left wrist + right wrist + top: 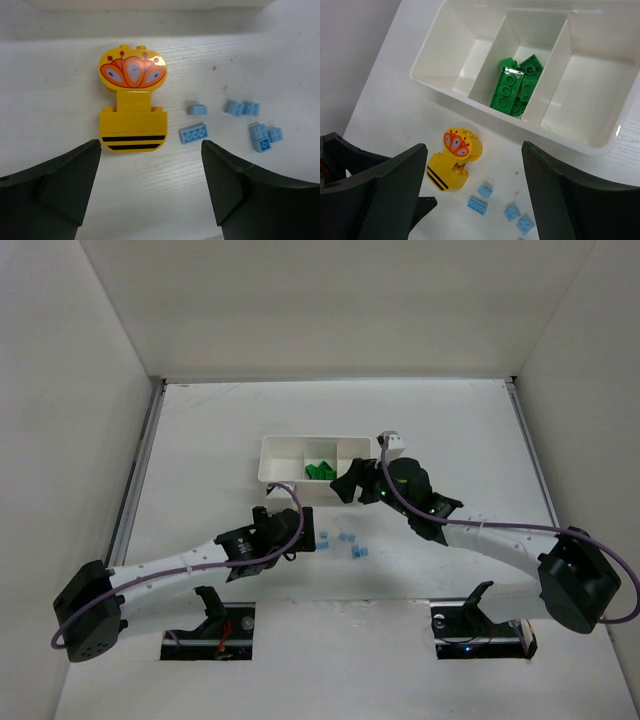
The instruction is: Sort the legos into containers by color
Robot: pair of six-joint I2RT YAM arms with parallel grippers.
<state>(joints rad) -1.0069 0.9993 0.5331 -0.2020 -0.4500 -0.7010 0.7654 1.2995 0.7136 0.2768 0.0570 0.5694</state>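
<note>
A yellow brick figure [133,115] with black stripes and an orange flower print lies flat on the table just ahead of my left gripper [151,150], which is open and empty. Several tiny light blue bricks [194,133] lie scattered to its right. The white three-compartment tray [470,97] holds green bricks [515,87] in its middle compartment; the two outer compartments are empty. My right gripper [474,150] is open and empty, hovering at the tray's near edge, toward its right end. In the top view the left gripper [303,525] hides the yellow figure.
The tray [275,455] stands mid-table, with my right gripper [350,483] at its near edge and the blue bricks [346,540] on the table in front. White walls enclose the table on the left, right and far sides.
</note>
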